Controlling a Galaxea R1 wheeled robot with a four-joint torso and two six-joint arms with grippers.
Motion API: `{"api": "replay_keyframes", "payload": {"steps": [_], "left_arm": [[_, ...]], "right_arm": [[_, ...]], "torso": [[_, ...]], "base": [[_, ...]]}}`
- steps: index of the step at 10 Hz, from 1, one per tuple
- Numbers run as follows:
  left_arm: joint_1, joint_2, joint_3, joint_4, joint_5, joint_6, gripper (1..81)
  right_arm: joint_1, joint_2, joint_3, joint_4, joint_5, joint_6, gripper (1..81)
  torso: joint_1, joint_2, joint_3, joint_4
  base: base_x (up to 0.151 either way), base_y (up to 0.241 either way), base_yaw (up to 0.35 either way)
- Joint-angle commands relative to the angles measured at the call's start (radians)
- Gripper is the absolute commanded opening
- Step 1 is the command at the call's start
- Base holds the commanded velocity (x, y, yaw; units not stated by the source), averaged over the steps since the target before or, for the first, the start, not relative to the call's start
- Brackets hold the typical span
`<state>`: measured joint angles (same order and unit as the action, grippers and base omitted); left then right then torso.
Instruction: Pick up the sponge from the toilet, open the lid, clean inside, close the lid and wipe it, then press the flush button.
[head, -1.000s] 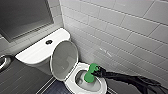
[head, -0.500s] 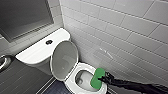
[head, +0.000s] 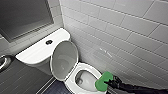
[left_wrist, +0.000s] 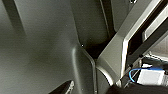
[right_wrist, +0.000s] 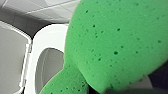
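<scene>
Currently held: the sponge (head: 102, 81), bright green, pinched at its rear edge by the right tool (head: 108, 83).
Right tool state: pressed onto the sponge, with its dark arm trailing off behind it.
Sponge place: just ahead of the tool, over the wall-side rim of the toilet seat (head: 75, 81); whether it touches the seat cannot be told.
Wrist close-up: the sponge (right_wrist: 112, 42) sits large right before the tool, its pores plain to see; the seat (right_wrist: 50, 37) and bowl opening (right_wrist: 47, 67) lie beyond it.
Toilet (head: 86, 67): white and glossy, its bowl (head: 83, 77) open just past the sponge.
Lid (head: 63, 58): raised upright, across the bowl from the tool.
Tank (head: 37, 52): behind the lid, farther from the tool.
Flush button (head: 49, 42): round and dark, on the tank top, well apart from the tool.
Tiled wall (head: 120, 30): white, close beside the tool.
Floor (head: 22, 77): dark tiles, on the toilet's far side from the tool.
</scene>
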<state>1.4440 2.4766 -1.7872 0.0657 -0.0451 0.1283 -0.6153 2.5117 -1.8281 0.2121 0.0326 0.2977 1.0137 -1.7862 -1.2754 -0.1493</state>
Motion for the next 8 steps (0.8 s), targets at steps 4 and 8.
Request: {"api": "replay_keyframes", "payload": {"steps": [4,8], "left_arm": [[0.014,-0.014,0.054,-0.003,0.08,0.005,81.1],[0.011,-0.007,0.054,-0.001,0.08,0.005,81.1]], "right_arm": [[-0.083,-0.25,0.216,0.001,0.064,0.011,1.0],[-0.038,-0.39,0.448,-0.017,0.067,0.006,1.0]], "torso": [[0.0,0.0,0.0,0.0],[0.0,0.0,0.0,0.0]], "base": [[0.0,0.0,0.0],[0.0,0.0,0.0]]}}
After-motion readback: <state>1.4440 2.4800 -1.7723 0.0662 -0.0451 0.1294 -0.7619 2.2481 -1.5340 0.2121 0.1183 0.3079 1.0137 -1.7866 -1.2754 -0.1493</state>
